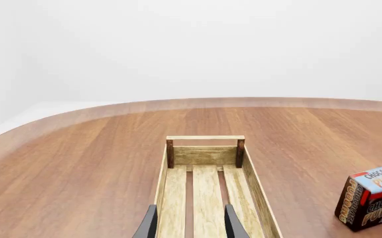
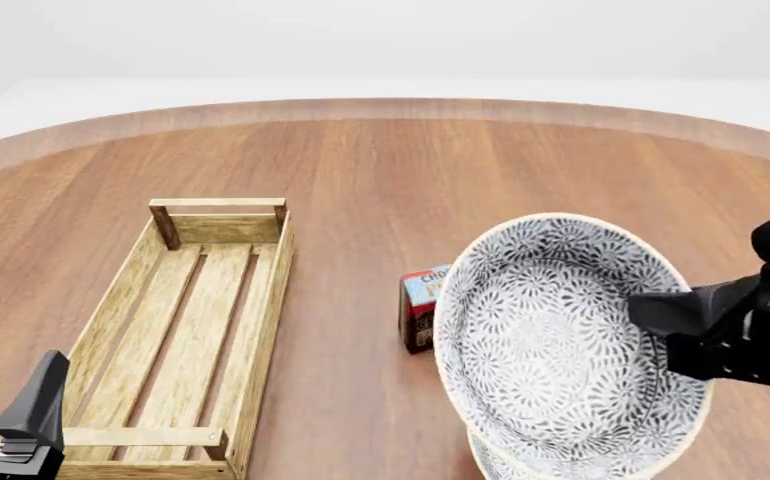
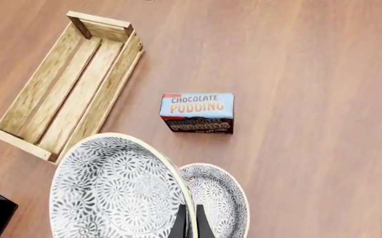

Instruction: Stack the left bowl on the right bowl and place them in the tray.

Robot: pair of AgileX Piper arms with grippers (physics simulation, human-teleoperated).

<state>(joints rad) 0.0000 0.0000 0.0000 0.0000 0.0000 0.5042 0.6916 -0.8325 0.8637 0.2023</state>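
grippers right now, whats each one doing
Left gripper: open, holding nothing, poised short of the tray.
Right gripper: shut on the rim of the upper patterned bowl, lifted above the lower bowl.

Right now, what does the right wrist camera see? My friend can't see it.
The right gripper pinches the rim of a patterned bowl, lifted over a second bowl. Beyond lie a chocolate pudding box and an empty wooden tray.

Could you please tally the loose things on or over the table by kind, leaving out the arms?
Patterned bowls: 2, one lifted in the right gripper, one below it.
Wooden tray: 1, with nothing in it.
Chocolate pudding box: 1.
Total: 4.
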